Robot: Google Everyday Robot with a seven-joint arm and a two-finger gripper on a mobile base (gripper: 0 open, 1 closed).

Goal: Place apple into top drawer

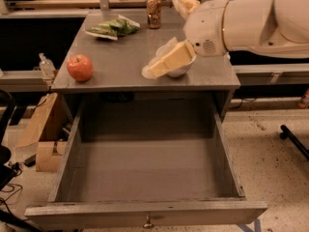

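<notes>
The small red-orange apple [80,67] sits on the left front of the grey cabinet top [120,57]. The top drawer [145,173] is pulled wide open below it and holds nothing; its small metal knob [148,222] shows on the front panel. My gripper [154,69] reaches in from the right over the middle of the top, in front of the white bowl [181,69], which it partly hides. It is well to the right of the apple and holds nothing that I can see.
A green bag of chips [112,28] and a drink can [154,5] stand at the back of the top. My white arm [241,18] fills the upper right. Cardboard boxes [41,129] and a spray bottle [46,66] stand left of the cabinet.
</notes>
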